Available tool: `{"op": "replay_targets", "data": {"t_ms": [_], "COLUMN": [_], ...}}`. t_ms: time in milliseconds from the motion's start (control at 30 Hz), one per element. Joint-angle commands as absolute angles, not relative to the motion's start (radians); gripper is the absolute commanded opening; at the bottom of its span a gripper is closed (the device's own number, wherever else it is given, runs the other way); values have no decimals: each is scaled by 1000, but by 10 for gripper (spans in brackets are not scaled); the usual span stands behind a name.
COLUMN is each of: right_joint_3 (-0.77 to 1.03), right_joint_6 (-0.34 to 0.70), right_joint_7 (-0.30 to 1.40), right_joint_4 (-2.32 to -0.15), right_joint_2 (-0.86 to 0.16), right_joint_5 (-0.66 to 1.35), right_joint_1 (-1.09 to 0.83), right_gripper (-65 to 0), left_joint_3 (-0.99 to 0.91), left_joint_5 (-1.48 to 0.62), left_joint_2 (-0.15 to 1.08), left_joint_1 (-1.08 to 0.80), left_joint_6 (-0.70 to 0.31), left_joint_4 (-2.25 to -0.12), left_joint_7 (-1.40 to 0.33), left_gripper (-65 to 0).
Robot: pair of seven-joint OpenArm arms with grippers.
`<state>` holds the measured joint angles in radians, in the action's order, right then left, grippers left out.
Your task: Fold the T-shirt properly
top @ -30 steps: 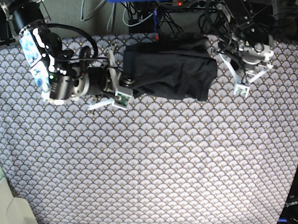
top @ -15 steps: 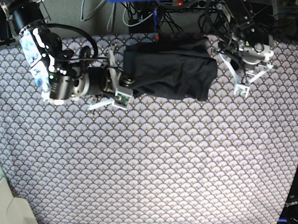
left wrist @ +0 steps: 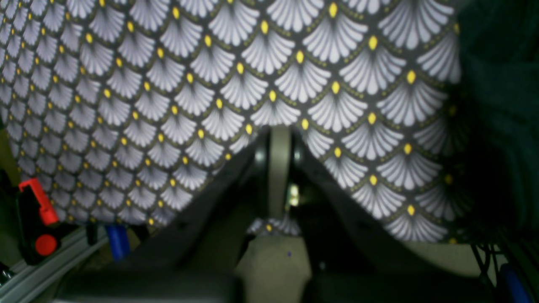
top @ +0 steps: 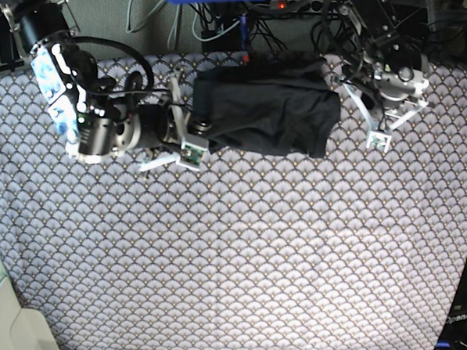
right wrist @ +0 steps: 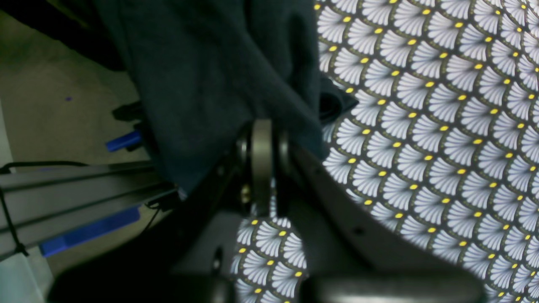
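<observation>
Scalloped fan shapes, pale with small yellow dots on a dark ground, cover the cloth (top: 246, 260) spread flat over the whole table. Near its far edge lies the T-shirt (top: 269, 114), a soft matte charcoal bundle folded into a rough, rumpled rectangle with creased layers. At its one end the right gripper (top: 186, 134) has its pale jaws pressed together, and the wrist view shows dark fabric lying beneath them; whether any is pinched cannot be told. At the other end the left gripper (top: 380, 128) sits just beside the shirt, jaws together, holding nothing.
</observation>
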<state>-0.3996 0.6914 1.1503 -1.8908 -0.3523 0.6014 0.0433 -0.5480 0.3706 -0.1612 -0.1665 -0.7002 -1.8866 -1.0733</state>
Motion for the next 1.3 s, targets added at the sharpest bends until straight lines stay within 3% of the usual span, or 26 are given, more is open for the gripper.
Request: {"op": "replay_targets", "data": {"t_ms": [0,867,1267], "right_joint_3": [-395,-397,-398], "right_joint_6": [698,698,698], "right_joint_7": [1127,1124,1084], "right_joint_4": [-1906,-1911,-1974], "right_joint_2": [-358,-358,-286], "right_joint_5": [611,613,616], "right_joint_1": [56,58,58], "right_gripper": [-650,-650,-650], "left_joint_3": [-545,-549,-552], "left_joint_5": [372,372,372], "left_joint_2": [-157,-157,-157], "left_joint_1": [-160,-157,-165], "left_joint_6": [-698,-698,-698], "left_joint_4": [-1903,-1859,-1853], "left_joint_7": [-1063,-1059,-1003], "left_gripper": [-650,-650,-650]}}
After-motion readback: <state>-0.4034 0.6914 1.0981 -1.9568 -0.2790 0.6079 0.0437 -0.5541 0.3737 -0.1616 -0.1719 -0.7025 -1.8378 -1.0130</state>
